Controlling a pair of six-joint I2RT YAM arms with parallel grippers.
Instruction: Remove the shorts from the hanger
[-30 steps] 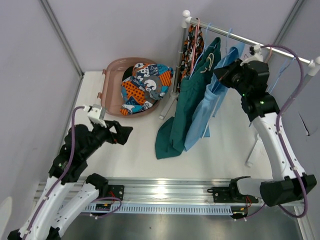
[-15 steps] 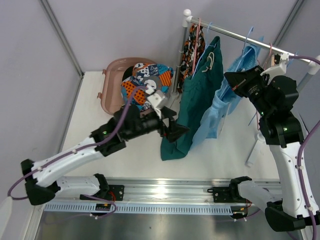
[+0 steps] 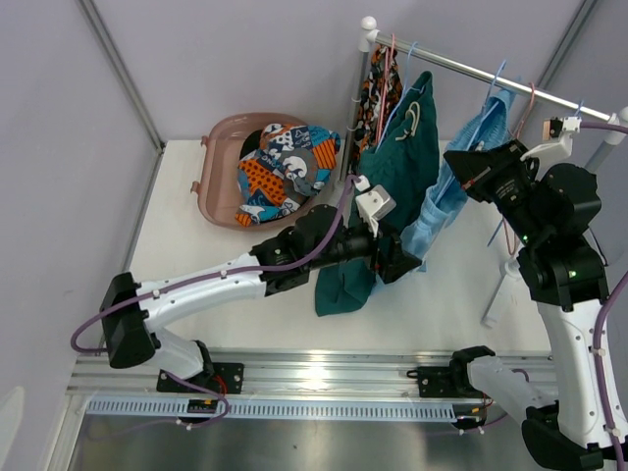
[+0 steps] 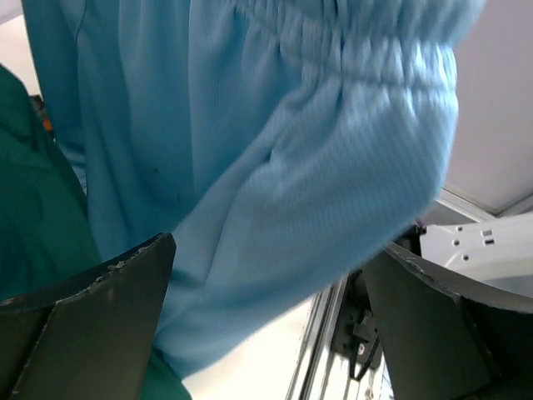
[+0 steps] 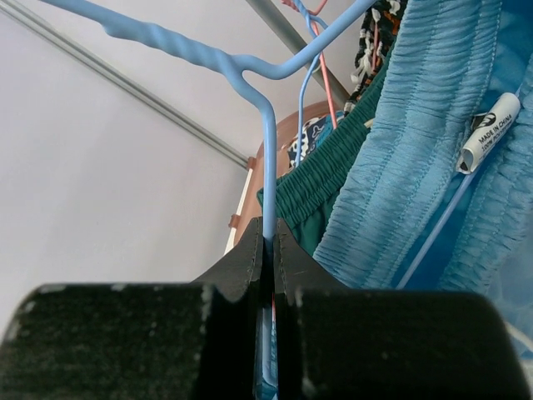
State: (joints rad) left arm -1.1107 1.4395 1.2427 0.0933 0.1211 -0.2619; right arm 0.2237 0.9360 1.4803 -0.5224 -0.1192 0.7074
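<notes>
Light blue shorts between spread left fingers; right fingers clamp blue hanger.

Light blue shorts hang bunched on blue wire hanger, elastic waistband up, white label showing; teal green shorts hang just beside, touching them, lower end on table; orange camouflage shorts hang at left end of rail; patterned shorts heaped in pink basket.
</notes>
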